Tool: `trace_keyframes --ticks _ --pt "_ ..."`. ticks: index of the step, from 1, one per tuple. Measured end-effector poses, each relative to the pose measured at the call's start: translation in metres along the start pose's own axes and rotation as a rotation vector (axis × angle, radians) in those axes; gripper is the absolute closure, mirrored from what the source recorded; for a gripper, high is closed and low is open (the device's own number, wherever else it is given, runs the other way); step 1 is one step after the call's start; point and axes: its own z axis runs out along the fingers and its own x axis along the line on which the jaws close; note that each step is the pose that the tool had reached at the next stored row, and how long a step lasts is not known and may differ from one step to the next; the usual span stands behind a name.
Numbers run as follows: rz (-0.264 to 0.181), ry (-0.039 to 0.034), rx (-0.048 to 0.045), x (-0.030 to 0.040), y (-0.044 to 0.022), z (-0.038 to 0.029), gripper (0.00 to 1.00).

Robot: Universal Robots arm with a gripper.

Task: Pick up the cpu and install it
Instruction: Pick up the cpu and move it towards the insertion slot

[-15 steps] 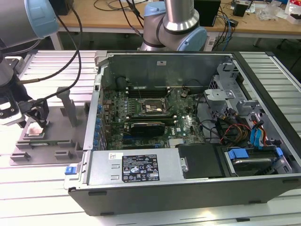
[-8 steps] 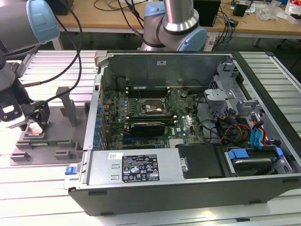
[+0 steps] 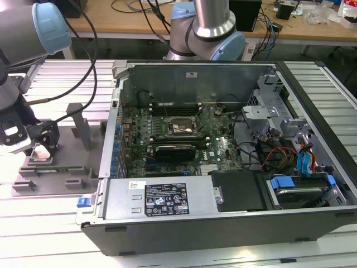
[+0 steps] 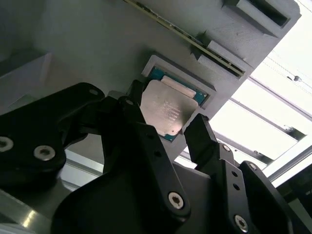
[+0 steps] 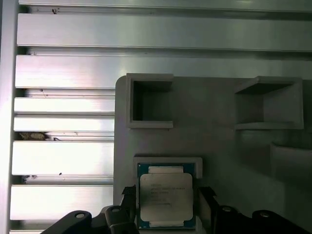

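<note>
Fingers of the black gripper stand spread astride the flat square silver-topped cpu, seated in the grey plastic fixture tray at the exterior view's nine o'clock. Probably light, stiff, fragile: grip opposite rim edges.

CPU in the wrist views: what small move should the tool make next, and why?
Probably close the tool on the cpu. Its fingers flank two opposite edges with slim gaps showing in the first wrist view, and the chip lies flat in its pocket in the grey fixture tray, not yet lifted.
</note>
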Motion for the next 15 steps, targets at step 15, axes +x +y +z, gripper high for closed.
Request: trace_keyframes --ticks 15 --pt "0.000 -0.0005 0.0031 0.0011 0.0010 0.0071 0.31"
